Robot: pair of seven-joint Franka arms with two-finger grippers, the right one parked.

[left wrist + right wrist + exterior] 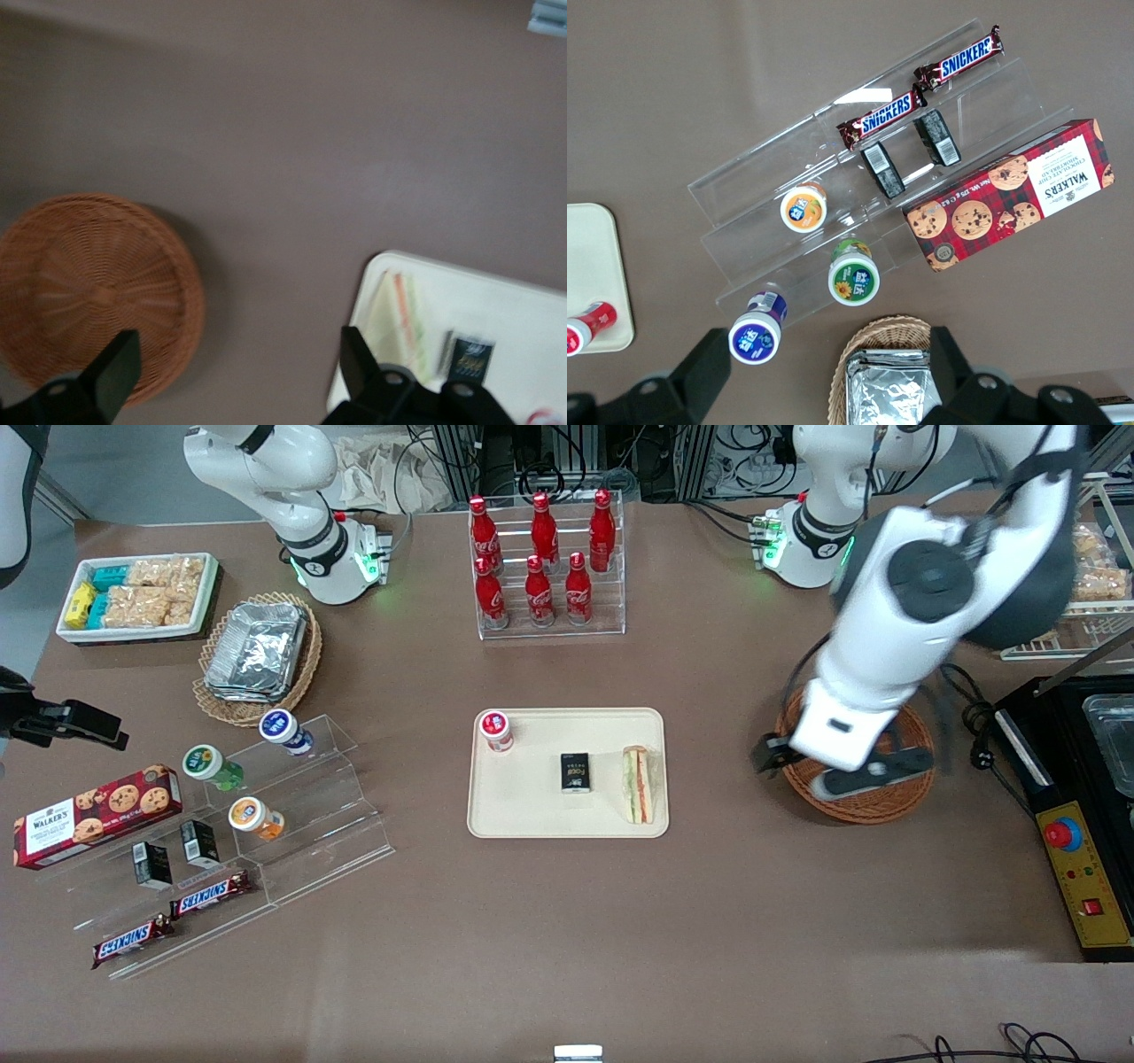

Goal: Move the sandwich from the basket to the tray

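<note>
The sandwich (pixel 638 784) lay on the tray (pixel 532 815), at its edge toward the working arm, beside a small black box (pixel 575 771). The basket (pixel 873 802) sat apart on the tabletop (pixel 567 939). Above it hung the gripper (pixel 235 381), jaws spread, holding nothing.

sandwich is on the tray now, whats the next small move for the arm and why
Probably lift the gripper up and away to a rest pose. The sandwich already lies on the tray, the basket looks empty, and the open gripper holds nothing above the table between basket and tray.
</note>
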